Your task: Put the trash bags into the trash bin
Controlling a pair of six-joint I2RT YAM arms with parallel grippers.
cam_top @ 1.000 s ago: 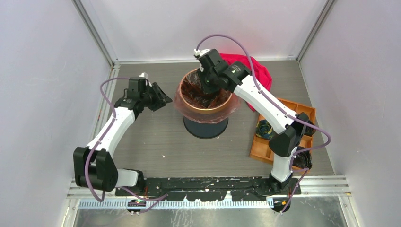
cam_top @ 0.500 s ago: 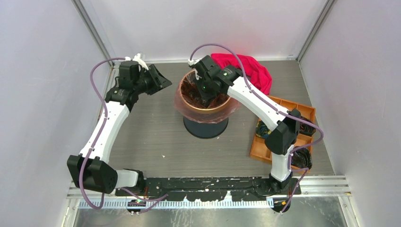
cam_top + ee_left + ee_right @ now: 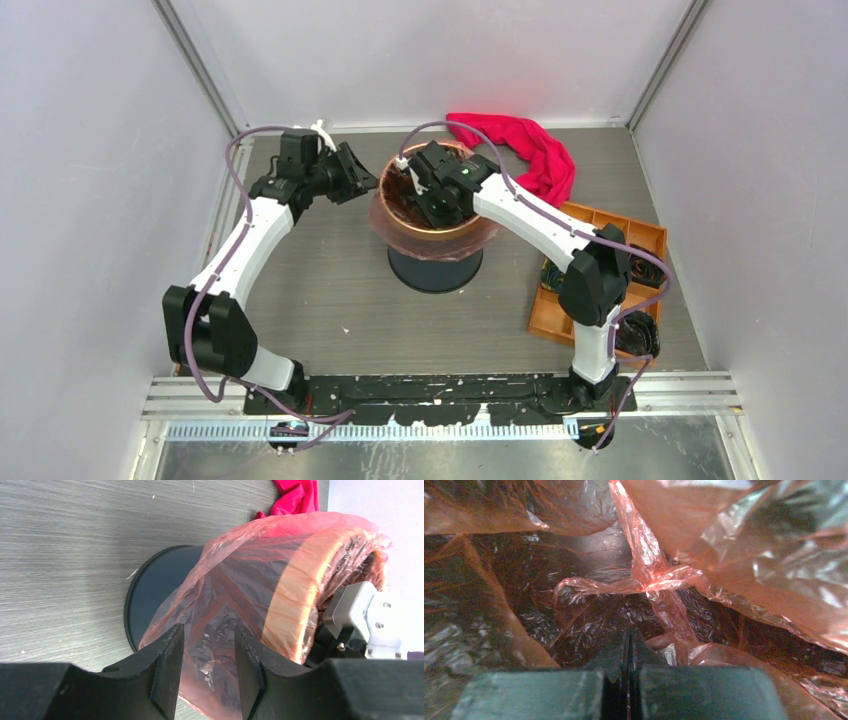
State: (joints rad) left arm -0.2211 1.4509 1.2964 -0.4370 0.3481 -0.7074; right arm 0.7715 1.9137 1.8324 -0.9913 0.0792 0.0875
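Observation:
The trash bin [image 3: 435, 270] stands mid-table, dark navy with a gold rim [image 3: 300, 590]. The thin red-pink trash bag [image 3: 385, 222] lines it, and its film is folded over the rim and down the outside [image 3: 240, 580]. My left gripper [image 3: 365, 178] hovers open beside the bin's left side. The draped film shows beyond the gap between its jaws [image 3: 208, 629]. My right gripper [image 3: 432, 208] reaches down inside the bin. It is shut [image 3: 629, 632], with crumpled bag film [image 3: 649, 575] all around it and nothing visible between its fingers.
A magenta cloth [image 3: 530, 150] lies at the back right behind the bin, also seen in the left wrist view [image 3: 297, 497]. An orange compartment tray [image 3: 620, 222] with dark cables sits at the right. Enclosure walls close in the left, back and right sides.
My left arm swung back and then right, up to the bin's left rim. My right gripper sank deeper into the bin and closed.

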